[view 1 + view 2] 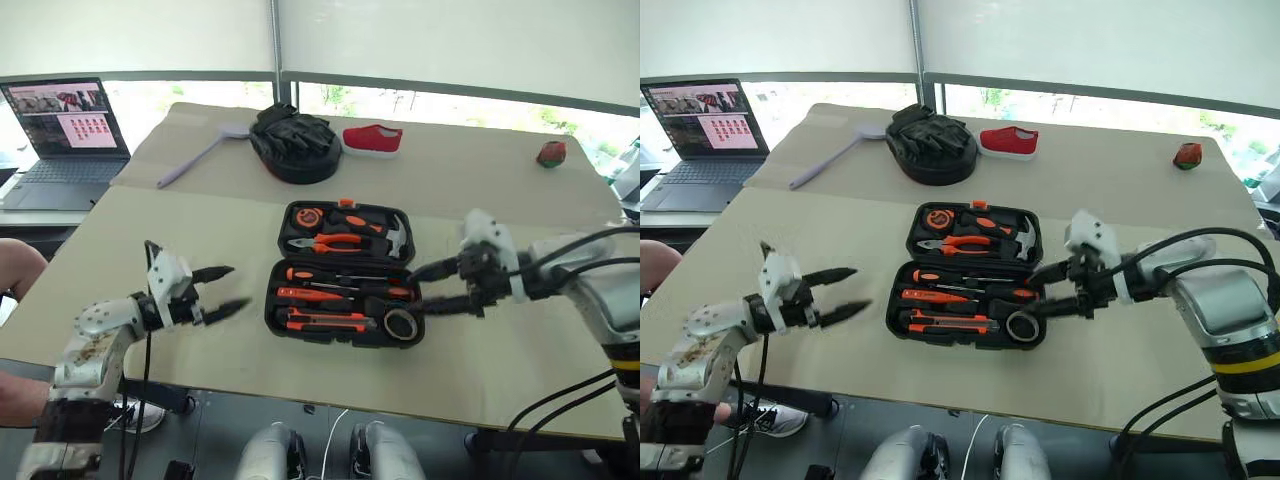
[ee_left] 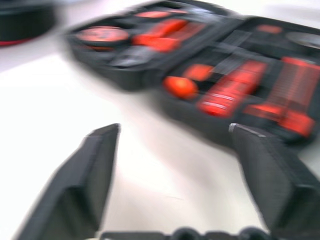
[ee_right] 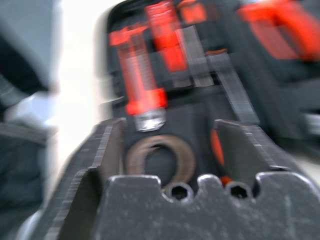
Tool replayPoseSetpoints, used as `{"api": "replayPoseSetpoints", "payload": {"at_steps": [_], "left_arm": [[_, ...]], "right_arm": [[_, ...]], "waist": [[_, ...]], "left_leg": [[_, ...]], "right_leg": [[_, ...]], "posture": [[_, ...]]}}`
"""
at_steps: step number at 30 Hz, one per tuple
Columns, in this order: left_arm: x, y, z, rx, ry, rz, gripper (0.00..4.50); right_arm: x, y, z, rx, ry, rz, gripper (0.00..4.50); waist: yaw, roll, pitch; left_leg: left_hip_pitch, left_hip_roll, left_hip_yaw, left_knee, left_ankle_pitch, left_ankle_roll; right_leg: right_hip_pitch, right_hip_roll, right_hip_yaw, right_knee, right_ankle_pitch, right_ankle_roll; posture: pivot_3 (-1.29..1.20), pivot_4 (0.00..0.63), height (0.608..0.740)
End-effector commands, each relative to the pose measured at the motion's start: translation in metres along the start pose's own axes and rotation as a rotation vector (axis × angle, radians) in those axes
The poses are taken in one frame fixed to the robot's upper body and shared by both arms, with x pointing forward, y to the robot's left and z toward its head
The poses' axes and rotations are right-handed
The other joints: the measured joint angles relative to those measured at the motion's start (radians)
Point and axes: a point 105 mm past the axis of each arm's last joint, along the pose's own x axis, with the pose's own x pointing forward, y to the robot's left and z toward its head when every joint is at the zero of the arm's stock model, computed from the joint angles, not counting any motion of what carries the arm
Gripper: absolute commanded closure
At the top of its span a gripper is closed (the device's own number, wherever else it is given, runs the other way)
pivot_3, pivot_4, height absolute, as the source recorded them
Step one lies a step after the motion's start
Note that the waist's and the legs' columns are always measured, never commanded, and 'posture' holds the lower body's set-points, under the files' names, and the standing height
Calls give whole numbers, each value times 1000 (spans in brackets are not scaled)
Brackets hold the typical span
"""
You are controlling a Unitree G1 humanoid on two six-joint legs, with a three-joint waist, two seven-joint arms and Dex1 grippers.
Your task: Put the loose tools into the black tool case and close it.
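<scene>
Tools seemingly all slotted in the open black tool case (image 1: 343,273) at centre frame on the table (image 1: 200,220), so with your left hand (image 1: 222,291) and right hand (image 1: 432,288) both parted and empty, fold the lid shut.

The black tool case (image 1: 968,280) is lying open on the worktop (image 1: 1120,360), tools sitting in both halves. The left gripper (image 1: 845,293) is hovering beside it, fingers spread, while the right gripper (image 1: 1045,288) is reaching over the tape roll (image 1: 1020,326).
</scene>
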Motion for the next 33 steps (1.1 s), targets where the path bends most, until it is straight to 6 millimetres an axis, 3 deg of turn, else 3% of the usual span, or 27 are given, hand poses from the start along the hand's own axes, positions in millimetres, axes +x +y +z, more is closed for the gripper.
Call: {"api": "replayPoseSetpoints", "payload": {"at_steps": [1, 4, 7, 12, 15, 21, 29, 33], "left_arm": [[22, 17, 3, 9, 45, 84, 2294], [39, 23, 0, 30, 109, 91, 3280], [57, 27, -3, 27, 146, 92, 4399], [72, 11, -16, 38, 232, -18, 4399], [79, 8, -14, 42, 205, -36, 4399], [86, -19, -11, 58, 182, -183, 4399], [49, -41, -21, 28, 243, -226, 4399], [32, -31, -22, -2, 257, -137, 4399]], "right_arm": [[-5, -42, -25, -139, 46, -269, 2663], [4, -64, -38, -173, 43, -411, 3601], [23, -66, -46, -204, 41, -422, 4500], [47, -55, -37, -204, -29, -362, 4500], [56, -45, -29, -216, -80, -311, 4500], [65, -14, -27, -208, -102, -196, 4500], [47, 14, -37, -141, -71, -187, 4500], [33, 22, -42, -49, -82, -202, 4500]], "waist": [[-1, 0, 0], [-10, 0, 0], [-23, 0, 0], [-41, 0, 0], [-40, 0, 0], [-33, 0, 0], [-30, 0, 0], [-29, 0, 0]], "left_leg": [[0, 0, 1, 0, 0, 0], [1, -1, 6, 0, 6, 8], [2, -1, 9, -2, 10, 6], [3, 1, 10, -3, 12, 3], [6, 2, 12, -4, 12, 2], [7, 3, 12, -4, 12, 0], [1, 2, 13, -5, 13, 2], [2, 2, 13, -5, 13, 2]], "right_leg": [[1, 0, 0, 0, 0, 0], [0, 4, -2, 3, 0, 1], [-2, 9, -1, 4, 0, 1], [-2, 17, 3, 4, -1, 0], [-2, 17, 5, 5, -1, -1], [-4, 14, 14, 9, -1, -3], [-15, 7, 14, 18, -3, -12], [-15, 7, 14, 18, -7, -6]], "posture": [[0, 150, 740], [0, 150, 740], [0, 150, 740], [0, 150, 740], [0, 150, 740], [0, 150, 740], [0, 150, 740], [0, 150, 740]]}}
